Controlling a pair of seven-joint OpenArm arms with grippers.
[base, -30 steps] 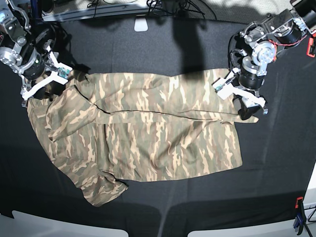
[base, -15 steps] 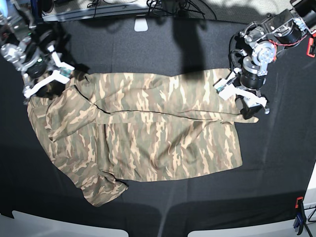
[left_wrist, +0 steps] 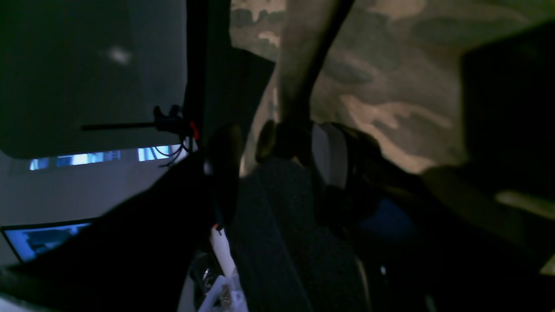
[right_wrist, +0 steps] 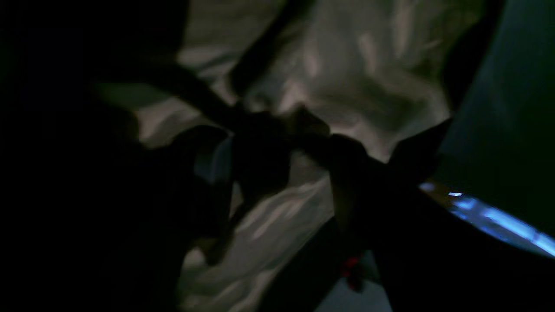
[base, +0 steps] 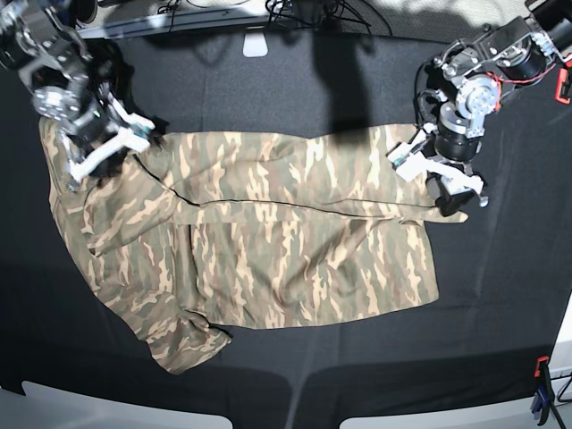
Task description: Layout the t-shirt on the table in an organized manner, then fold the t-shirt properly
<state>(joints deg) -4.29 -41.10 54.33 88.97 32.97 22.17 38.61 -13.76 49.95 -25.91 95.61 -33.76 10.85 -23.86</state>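
T-shirt [base: 268,241] spread on table [base: 500,304], crumpled lower left. Right gripper [base: 109,143] upper left, part open above shirt corner. Left gripper [base: 444,179] upper right, part open at shirt edge.

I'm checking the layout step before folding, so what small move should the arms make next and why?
Probably move the right hand forward to the bunched near sleeve, to flatten the t-shirt. Each hand sits at a far corner, yet the fabric is creased across the middle and bunched at the near sleeve on the table.
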